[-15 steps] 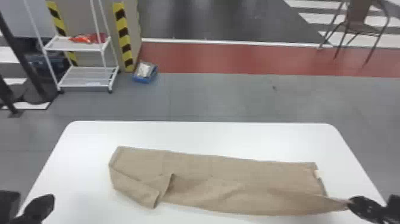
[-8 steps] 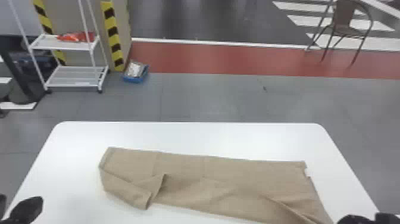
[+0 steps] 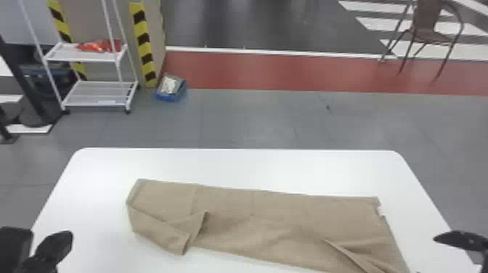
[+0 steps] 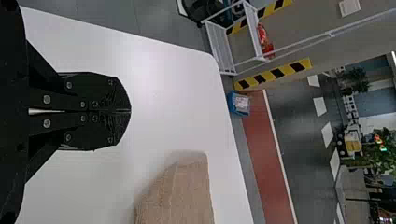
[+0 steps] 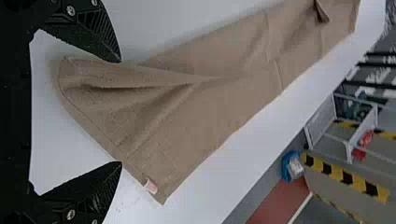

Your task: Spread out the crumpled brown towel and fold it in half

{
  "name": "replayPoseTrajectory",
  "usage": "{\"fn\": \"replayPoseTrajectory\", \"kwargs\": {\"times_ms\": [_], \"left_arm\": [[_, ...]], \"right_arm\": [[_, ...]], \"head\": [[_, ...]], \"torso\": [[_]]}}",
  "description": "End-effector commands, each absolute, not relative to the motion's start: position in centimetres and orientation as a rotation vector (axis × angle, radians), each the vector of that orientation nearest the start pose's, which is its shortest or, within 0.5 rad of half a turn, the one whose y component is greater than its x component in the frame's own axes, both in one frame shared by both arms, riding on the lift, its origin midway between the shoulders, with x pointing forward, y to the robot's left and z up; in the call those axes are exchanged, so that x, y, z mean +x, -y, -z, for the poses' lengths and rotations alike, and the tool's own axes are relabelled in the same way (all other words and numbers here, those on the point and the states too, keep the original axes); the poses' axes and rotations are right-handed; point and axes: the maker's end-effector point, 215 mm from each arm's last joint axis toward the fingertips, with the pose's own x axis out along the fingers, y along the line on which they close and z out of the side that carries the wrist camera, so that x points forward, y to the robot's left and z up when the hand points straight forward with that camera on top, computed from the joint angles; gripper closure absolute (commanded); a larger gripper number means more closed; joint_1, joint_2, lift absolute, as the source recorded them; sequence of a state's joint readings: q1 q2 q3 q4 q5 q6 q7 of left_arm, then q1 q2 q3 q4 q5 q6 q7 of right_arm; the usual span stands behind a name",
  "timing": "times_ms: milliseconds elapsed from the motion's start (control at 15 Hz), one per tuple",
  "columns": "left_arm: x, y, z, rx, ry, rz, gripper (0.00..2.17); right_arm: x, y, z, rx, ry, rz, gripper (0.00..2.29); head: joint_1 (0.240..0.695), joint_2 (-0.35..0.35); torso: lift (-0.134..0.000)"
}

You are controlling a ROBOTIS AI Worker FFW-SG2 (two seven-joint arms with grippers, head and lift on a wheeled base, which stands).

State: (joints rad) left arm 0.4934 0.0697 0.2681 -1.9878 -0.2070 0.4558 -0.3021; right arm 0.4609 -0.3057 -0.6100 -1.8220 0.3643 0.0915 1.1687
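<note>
The brown towel (image 3: 254, 214) lies as a long strip across the table, its left end turned over in a small fold and its near right part creased. Off its right end stands my right gripper (image 3: 428, 255), open. In the right wrist view the towel (image 5: 210, 107) has a raised wrinkle and a small tag at one corner; the open right gripper (image 5: 120, 112) has its fingers apart over that end, pinching nothing. My left gripper (image 3: 67, 237) is at the table's near left, away from the cloth; in the left wrist view the left gripper (image 4: 130, 111) is shut and empty.
The white table (image 3: 232, 165) has bare surface beyond the towel and at both sides. On the floor behind stand a white shelf rack (image 3: 101, 92), a blue box (image 3: 171, 88) and a brown chair (image 3: 428, 32).
The right gripper held the towel's near right corner a second ago; it has let go and opened. That corner has dropped toward the near edge, with creases there. The head view has shifted slightly.
</note>
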Motion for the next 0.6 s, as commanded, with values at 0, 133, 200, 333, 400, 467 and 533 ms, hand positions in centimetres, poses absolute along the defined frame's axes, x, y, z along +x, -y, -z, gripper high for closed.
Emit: {"fn": "replayPoseTrajectory", "kwargs": {"times_ms": [0,133,200,333,400,467,533], "left_arm": [[40.4,-33.6,48.5,0.252,-0.549,0.052,1.48],[41.2,-30.3,49.9,0.267,-0.576,0.102,1.20],[41.2,-29.2,50.3,0.275,-0.578,0.124,0.82],[40.9,-26.3,50.6,0.311,-0.585,0.188,0.33],[40.5,-24.7,50.7,0.334,-0.584,0.213,0.33],[40.6,-23.3,50.1,0.353,-0.570,0.234,0.33],[40.4,-21.7,49.7,0.363,-0.561,0.253,0.33]], "right_arm": [[36.1,44.7,46.1,-0.423,-0.684,-0.486,0.09],[38.0,45.0,46.5,-0.422,-0.671,-0.418,0.09],[38.4,44.8,47.2,-0.408,-0.692,-0.407,0.09],[38.8,45.3,47.3,-0.411,-0.700,-0.391,0.09],[38.6,46.3,47.4,-0.400,-0.712,-0.363,0.09],[38.5,47.3,47.6,-0.396,-0.725,-0.336,0.09],[38.3,48.3,47.7,-0.391,-0.734,-0.314,0.09]], "head": [[0.695,-0.117],[0.695,-0.166],[0.695,-0.183],[0.695,-0.208],[0.695,-0.237],[0.695,-0.254],[0.695,-0.274]], "torso": [[0.000],[0.000],[0.000],[0.000],[0.000],[0.000],[0.000]]}}
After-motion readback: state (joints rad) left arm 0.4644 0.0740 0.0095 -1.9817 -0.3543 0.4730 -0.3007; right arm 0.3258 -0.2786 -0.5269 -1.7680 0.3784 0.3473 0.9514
